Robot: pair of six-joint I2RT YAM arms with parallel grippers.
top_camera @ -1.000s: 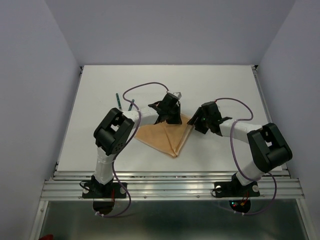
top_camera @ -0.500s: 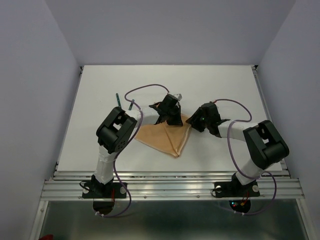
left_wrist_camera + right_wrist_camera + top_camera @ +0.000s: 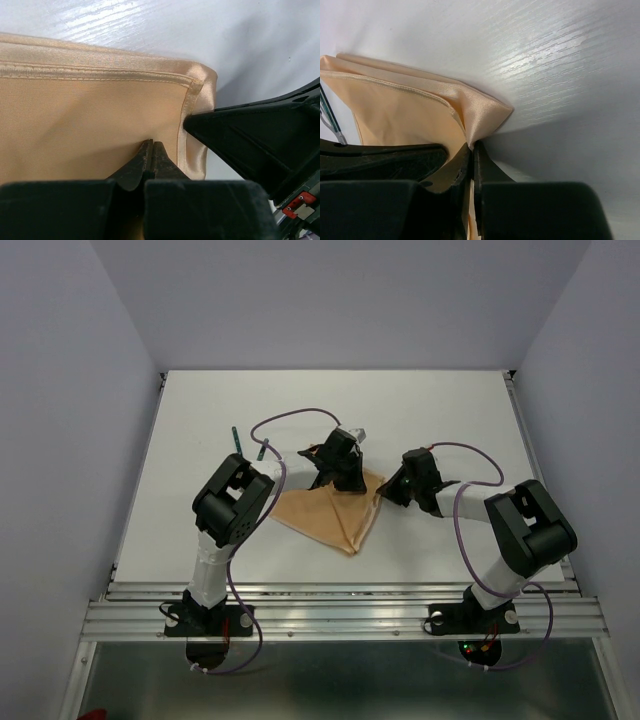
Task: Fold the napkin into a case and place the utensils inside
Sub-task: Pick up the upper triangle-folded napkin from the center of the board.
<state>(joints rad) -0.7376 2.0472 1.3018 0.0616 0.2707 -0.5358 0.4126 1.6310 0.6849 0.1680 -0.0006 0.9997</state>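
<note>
napkin [image 3: 320, 512] only half folded; right gripper [image 3: 471, 147] pinches its corner, left gripper [image 3: 151, 150] closed atop it; utensils [image 3: 235, 440] unplaced, beside left gripper.

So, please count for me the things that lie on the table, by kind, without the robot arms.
napkin, peach-tan: 1
utensils, thin dark green handles: 2 visible in the top view
Total: 3
</note>
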